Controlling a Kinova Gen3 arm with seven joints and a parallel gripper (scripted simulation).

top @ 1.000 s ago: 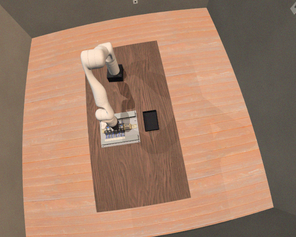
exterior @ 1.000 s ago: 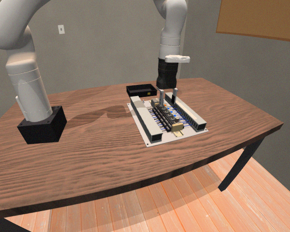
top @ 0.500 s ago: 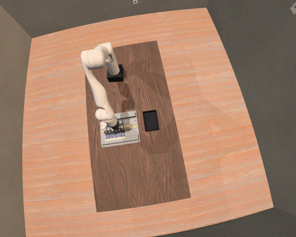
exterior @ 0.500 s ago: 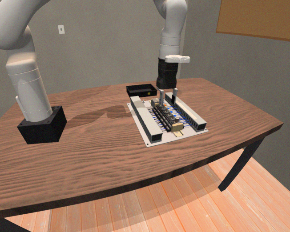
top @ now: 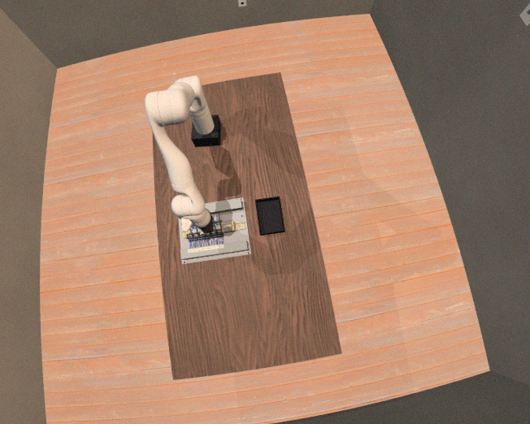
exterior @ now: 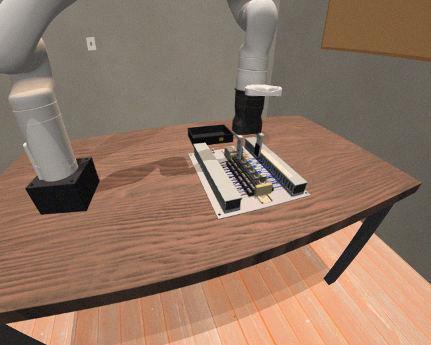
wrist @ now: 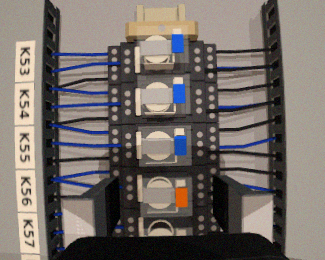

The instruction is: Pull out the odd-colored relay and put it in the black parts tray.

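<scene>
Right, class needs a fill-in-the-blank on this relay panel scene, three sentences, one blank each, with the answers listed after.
1. The odd relay has an ______ button, while the three above it have blue ones.
2. That relay sits level with the label ______.
3. The gripper straddles it with jaws ______, holding nothing.

Missing words: orange; K56; open

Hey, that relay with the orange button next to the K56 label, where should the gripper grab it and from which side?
Probably from straight above, pinching the orange-button relay across its two wire-facing sides. Neighbouring relays block the other two faces along the row. The open gripper already has a finger on each side.
</scene>
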